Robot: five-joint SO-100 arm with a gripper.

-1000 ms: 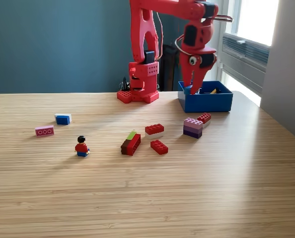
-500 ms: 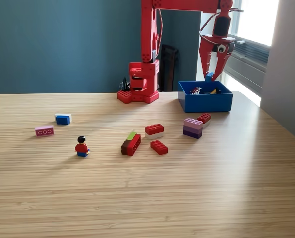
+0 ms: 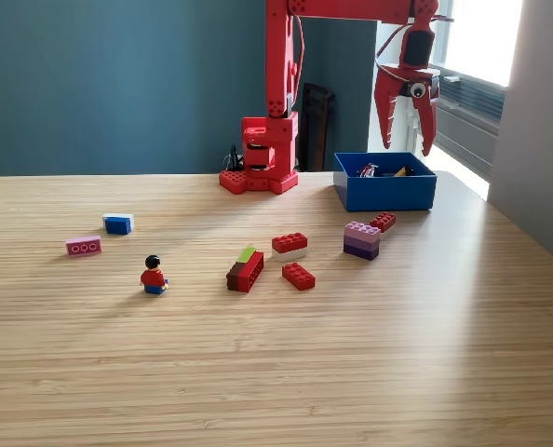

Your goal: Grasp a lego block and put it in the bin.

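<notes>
My red gripper (image 3: 408, 147) hangs open and empty above the back of the blue bin (image 3: 384, 193), at the exterior view's right rear. A few small pieces (image 3: 368, 170) lie inside the bin. Loose lego blocks lie on the wooden table: a purple stack (image 3: 361, 239) and a small red block (image 3: 383, 222) just in front of the bin, a red-on-white block (image 3: 289, 245), a flat red block (image 3: 298, 276) and a brown, red and green block (image 3: 246, 270) in the middle.
A minifigure (image 3: 153, 275), a pink block (image 3: 83, 246) and a blue-and-white block (image 3: 118, 223) sit on the exterior view's left. The red arm base (image 3: 258, 158) stands at the table's back edge. A window and a wall lie to the right.
The gripper shifted right over the bin with a small blue piece at its tips, then opened. The blue piece is no longer between the fingers.
</notes>
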